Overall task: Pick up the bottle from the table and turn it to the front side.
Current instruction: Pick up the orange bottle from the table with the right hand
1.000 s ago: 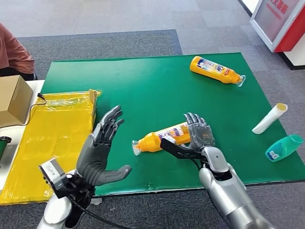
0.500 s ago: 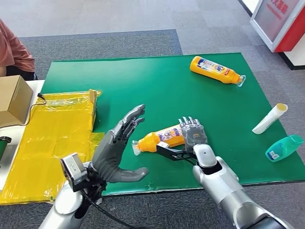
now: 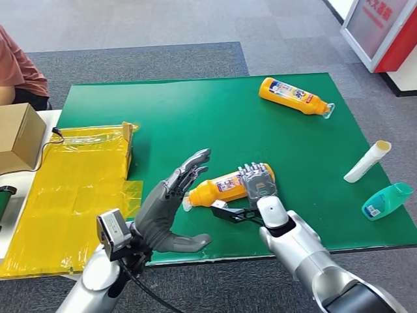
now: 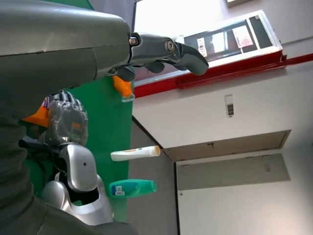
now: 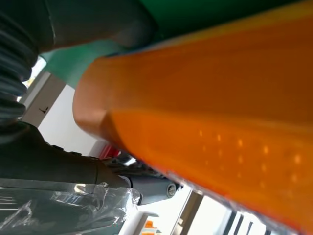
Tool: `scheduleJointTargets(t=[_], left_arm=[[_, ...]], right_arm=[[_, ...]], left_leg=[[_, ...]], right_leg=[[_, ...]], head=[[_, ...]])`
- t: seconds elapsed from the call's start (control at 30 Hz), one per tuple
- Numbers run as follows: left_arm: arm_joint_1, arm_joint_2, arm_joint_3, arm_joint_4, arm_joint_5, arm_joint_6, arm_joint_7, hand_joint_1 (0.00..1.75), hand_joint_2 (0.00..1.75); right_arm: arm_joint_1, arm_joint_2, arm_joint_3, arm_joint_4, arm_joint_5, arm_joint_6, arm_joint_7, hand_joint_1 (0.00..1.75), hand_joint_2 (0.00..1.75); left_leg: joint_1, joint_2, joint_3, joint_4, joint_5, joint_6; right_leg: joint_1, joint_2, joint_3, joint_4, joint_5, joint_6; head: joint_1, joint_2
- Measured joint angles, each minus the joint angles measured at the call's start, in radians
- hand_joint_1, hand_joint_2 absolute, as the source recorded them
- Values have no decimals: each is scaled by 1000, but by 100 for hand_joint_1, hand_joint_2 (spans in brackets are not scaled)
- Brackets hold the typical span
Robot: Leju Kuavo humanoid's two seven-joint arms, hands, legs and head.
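Fingers of the right hand curl over the orange bottle, thumb beneath it (a grip, bottle lying across the green desk). Left hand is spread wide, holding nothing, its fingertips well above the desk.

bottle on table, between left hand, right hand
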Motion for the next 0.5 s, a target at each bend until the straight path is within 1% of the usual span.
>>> scheduleJointTargets(t=[0.23, 0.33, 0.4, 0.5], left_arm=[[0, 0, -2, 10, 12, -5, 0, 0, 175], [0, 0, -1, 11, 13, -7, 0, 0, 175], [1, 0, -1, 11, 14, -6, 0, 0, 175], [9, 1, 2, 11, 14, 9, 0, 0, 175]], right_arm=[[-18, 4, 6, 24, -9, -2, -10, 175, 175], [-20, 5, 4, 27, -46, -6, -25, 175, 175], [-21, 9, -15, 21, -143, -4, -63, 175, 175], [-8, 27, -93, -34, -422, 42, -172, 175, 175]], left_leg=[[0, 0, 1, 0, 0, 0], [0, 0, 2, 0, 0, 0], [0, 0, 3, 0, 0, 0], [0, 1, 4, 0, 0, 0]], right_leg=[[0, 0, 1, 0, 0, 0], [0, 0, 2, 0, 0, 0], [0, 0, 3, 0, 0, 0], [0, 1, 3, 0, 0, -1]], head=[[0, 0], [0, 0], [0, 0], [0, 0]])
